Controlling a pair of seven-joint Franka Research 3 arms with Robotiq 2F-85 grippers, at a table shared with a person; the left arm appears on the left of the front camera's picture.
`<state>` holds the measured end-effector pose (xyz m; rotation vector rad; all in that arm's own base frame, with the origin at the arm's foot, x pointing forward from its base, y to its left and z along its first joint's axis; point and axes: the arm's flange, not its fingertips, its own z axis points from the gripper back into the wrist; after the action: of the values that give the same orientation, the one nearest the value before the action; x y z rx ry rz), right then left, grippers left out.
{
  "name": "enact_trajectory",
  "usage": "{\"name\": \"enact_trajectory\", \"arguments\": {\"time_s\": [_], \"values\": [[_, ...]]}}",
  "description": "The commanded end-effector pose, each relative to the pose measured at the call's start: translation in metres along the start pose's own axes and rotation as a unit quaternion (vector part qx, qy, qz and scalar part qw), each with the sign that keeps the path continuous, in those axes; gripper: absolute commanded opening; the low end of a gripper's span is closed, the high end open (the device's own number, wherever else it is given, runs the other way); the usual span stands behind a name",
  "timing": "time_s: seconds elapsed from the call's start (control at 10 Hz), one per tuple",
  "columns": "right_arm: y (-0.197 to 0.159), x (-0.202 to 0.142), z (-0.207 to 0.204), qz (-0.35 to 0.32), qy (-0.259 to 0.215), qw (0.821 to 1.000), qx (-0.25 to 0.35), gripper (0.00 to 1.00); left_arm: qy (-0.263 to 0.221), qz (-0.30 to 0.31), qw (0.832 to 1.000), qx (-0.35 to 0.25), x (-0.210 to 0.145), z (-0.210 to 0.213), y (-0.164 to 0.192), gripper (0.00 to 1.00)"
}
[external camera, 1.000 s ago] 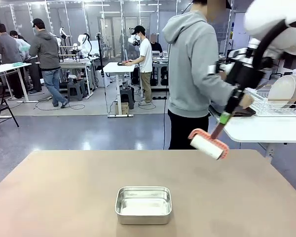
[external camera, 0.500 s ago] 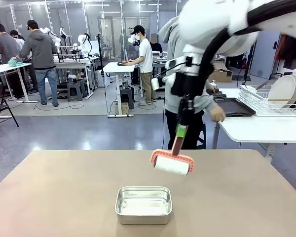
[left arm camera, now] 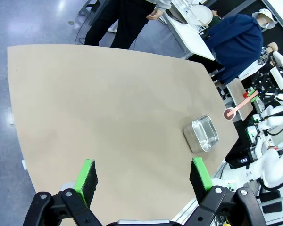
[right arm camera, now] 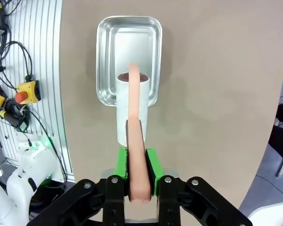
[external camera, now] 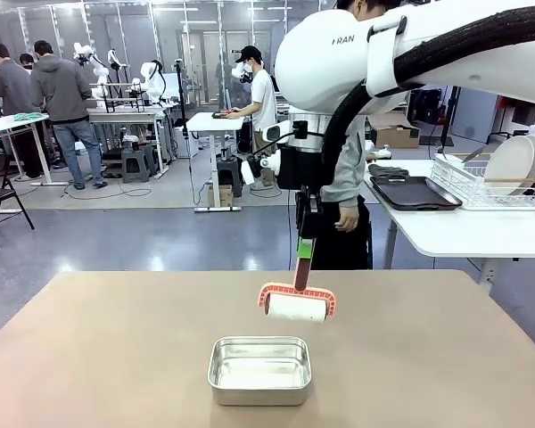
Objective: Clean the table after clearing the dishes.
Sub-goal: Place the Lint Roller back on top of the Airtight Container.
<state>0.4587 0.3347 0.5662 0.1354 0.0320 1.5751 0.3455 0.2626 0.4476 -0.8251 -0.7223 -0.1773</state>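
My right gripper (external camera: 304, 253) is shut on the pink handle of a lint roller (external camera: 296, 306), whose white roll hangs just above the tan table (external camera: 107, 357) behind a steel pan (external camera: 259, 368). From the right wrist, the gripper (right arm camera: 136, 165) clamps the handle, and the roller (right arm camera: 132, 110) points down over the near edge of the pan (right arm camera: 128, 40). My left gripper (left arm camera: 142, 169) is open and holds nothing, high above the table (left arm camera: 108, 108). A white plate (external camera: 514, 163) stands in a wire rack on the white side table, beside a dark tray (external camera: 416, 192).
A person (external camera: 348, 192) in a grey hoodie stands behind my right arm at the table's far edge, next to the white side table (external camera: 473, 236). In the left wrist view the pan (left arm camera: 201, 134) sits near one table edge. Cables and an emergency stop button (right arm camera: 23, 92) lie beyond the table.
My right arm has swung from the right side toward the middle, carrying the roller down to just behind the pan. The person has turned and now stands behind that arm.
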Motion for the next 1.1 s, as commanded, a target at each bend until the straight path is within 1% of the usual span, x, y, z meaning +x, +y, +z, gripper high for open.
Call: {"name": "enact_trajectory", "arguments": {"time_s": [0.0,0.3,0.4,0.5,0.6,0.8,0.9,1.0], "values": [[0.003,-0.002,-0.002,0.010,-0.007,1.000,0.011,0.22,0.003,0.001,1.000,-0.003,-0.003,0.004,-0.004,1.00],[0.003,-0.002,-0.002,0.010,-0.007,1.000,0.011,0.22,0.003,0.001,1.000,-0.003,-0.003,0.004,-0.004,1.00],[0.000,-0.001,-0.001,0.000,0.000,1.000,0.004,0.22,0.003,0.001,1.000,-0.003,-0.003,0.004,-0.004,1.00],[0.000,0.012,-0.012,0.020,0.013,1.000,0.003,0.22,0.003,0.001,1.000,-0.003,-0.003,0.004,-0.004,1.00],[0.001,0.022,-0.025,0.020,0.022,0.999,0.018,0.22,0.003,0.001,1.000,-0.003,-0.003,0.004,-0.004,1.00],[0.006,0.037,-0.036,-0.004,0.019,1.000,0.020,0.22,0.003,0.001,1.000,-0.003,-0.003,0.004,-0.004,1.00],[0.003,0.050,-0.042,-0.006,0.032,0.999,0.027,0.22,0.003,0.001,1.000,-0.003,-0.003,0.004,-0.004,1.00],[-0.003,0.066,-0.048,-0.006,0.033,0.999,0.031,0.22,0.003,0.001,1.000,-0.003,-0.003,0.004,-0.004,1.00]]}}
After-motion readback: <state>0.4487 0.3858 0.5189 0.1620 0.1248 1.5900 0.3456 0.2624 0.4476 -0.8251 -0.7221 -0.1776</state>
